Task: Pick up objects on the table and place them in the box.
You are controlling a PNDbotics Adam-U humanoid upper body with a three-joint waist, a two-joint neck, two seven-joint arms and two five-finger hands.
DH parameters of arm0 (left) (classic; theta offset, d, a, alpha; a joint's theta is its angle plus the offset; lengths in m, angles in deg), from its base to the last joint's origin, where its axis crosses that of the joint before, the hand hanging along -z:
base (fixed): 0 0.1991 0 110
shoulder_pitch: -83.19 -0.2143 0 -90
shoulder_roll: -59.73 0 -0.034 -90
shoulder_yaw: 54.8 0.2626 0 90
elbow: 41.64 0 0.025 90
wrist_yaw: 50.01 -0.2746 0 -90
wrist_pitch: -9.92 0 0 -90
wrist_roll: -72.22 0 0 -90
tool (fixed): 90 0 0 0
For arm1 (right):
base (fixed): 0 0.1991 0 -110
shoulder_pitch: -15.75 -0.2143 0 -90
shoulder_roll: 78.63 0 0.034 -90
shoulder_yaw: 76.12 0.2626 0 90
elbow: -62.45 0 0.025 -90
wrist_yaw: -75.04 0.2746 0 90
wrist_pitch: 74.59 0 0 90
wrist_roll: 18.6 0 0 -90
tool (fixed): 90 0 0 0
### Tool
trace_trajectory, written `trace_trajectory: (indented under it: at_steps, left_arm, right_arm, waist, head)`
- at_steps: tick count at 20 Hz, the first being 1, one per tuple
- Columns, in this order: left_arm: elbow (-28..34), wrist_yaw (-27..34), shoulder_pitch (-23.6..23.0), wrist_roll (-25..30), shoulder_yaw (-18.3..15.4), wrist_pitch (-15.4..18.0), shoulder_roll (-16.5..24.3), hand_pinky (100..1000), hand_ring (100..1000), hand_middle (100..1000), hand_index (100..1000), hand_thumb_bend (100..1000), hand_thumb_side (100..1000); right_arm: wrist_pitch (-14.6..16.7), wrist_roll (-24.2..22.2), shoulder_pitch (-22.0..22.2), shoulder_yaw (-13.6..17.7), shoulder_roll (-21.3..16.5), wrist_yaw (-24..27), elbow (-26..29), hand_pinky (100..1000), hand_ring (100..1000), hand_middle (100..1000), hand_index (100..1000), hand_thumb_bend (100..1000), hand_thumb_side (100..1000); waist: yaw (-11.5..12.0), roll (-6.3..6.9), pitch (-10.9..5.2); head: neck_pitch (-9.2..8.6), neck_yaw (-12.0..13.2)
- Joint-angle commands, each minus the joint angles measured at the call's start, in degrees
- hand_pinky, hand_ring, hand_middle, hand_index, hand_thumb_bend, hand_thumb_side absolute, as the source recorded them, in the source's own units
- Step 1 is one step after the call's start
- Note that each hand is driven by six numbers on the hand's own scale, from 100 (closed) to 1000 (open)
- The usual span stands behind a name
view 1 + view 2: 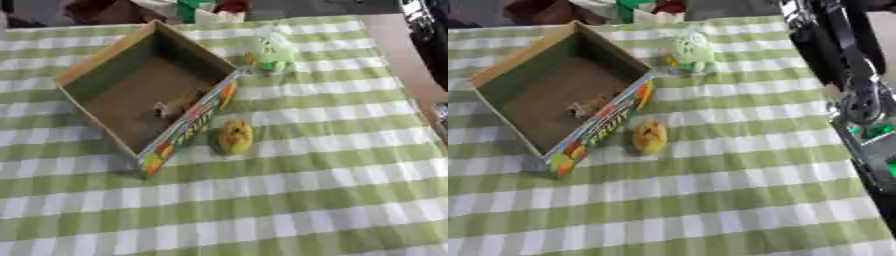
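Note:
An open cardboard box (pixel 94 64) with a bright fruit-print side stands askew at the upper left of the checked cloth. Inside it lies a small brownish thing (pixel 166 108). A yellow toy (pixel 234 136) lies on the cloth right beside the box's printed side. A pale green toy (pixel 272 52) stands at the box's far right corner. My right arm (pixel 857 102), black with a silver joint, runs down the right edge of the right eye view, apart from all the objects; its hand is not clearly made out. My left hand shows in no view.
The green-and-white checked tablecloth (pixel 289 200) covers the table. The table's bare right edge (pixel 402 55) shows beyond the cloth. Dark and coloured items (pixel 197 7) sit past the far edge.

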Motion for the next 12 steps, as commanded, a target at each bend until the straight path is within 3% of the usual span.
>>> trace_trajectory:
  at_steps: [1,5,12]
  left_arm:
    - [1.1,5.5,-2.0,-6.3,-1.2,3.0,0.6,602,685,715,862,100,1000]
    - [1.1,8.3,-4.9,-9.6,-1.1,6.1,-0.3,599,681,714,861,100,1000]
    - [1.1,10.1,-6.8,-10.6,-1.0,7.4,-1.5,597,678,711,859,100,1000]
  right_arm:
    - [-3.1,-4.2,-3.0,-0.7,-4.8,-4.0,1.0,868,890,836,911,100,1000]
    - [-4.0,-10.5,-8.0,-3.0,-7.5,-8.9,-3.2,855,888,848,906,100,1000]
    - [-0.8,-18.2,-16.7,-7.2,-7.9,-16.7,-15.9,850,891,862,910,100,1000]
  waist:
    - [0.2,-0.07,-0.96]
    - [0.6,-0.13,-0.93]
    - [1.3,-0.29,-0.64]
  head:
    - [-0.88,-0.3]
    - [-1.07,-0.7]
    - [-1.40,-1.1]
